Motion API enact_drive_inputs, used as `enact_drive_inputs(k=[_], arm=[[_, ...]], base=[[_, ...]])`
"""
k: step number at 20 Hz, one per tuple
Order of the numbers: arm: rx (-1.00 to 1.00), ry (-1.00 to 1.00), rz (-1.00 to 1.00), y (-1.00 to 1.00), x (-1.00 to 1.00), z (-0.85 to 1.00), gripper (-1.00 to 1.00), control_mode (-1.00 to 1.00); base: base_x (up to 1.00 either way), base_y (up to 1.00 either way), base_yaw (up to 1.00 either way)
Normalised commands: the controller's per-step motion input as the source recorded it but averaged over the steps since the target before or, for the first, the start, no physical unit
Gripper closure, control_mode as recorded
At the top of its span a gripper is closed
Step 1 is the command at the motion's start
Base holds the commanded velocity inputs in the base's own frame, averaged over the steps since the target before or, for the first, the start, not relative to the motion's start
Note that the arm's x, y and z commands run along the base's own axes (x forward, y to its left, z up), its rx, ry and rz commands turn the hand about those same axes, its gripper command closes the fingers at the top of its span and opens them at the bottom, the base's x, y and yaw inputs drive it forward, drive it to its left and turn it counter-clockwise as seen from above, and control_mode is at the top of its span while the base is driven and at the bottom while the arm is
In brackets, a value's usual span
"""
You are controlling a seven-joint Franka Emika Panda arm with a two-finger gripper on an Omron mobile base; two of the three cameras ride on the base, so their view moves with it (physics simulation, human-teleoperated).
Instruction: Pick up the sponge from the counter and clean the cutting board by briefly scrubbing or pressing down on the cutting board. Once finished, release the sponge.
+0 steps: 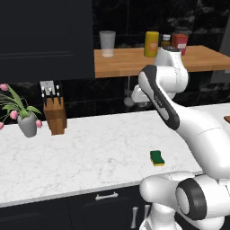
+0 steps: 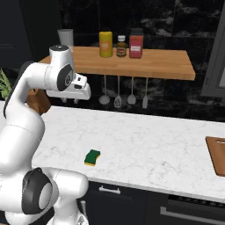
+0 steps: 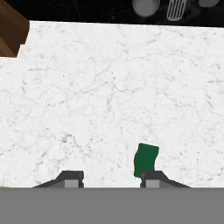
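One sponge (image 3: 145, 160) lies on the white bench (image 1: 90, 152), green side up, long axis running away from the camera, just ahead of the right-hand tip; the fingers (image 3: 72, 179) hang high above it, spread apart and empty

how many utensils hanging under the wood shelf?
4, in a row under the shelf: ladle, slotted utensil, spatula, fourth utensil. The arm may hide more further left.
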Motion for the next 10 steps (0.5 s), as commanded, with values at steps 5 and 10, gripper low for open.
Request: enact_drive_inputs(k=[5, 10], arm=[[0.00, 0.00, 0.00, 0.00, -0.41, 0.00, -1.00, -1.00], [0.00, -0.01, -0.02, -0.19, -0.93, -0.05, -1.00, -1.00]], base=[[0.00, 0.00, 0.00], [0.00, 0.00, 0.00]])
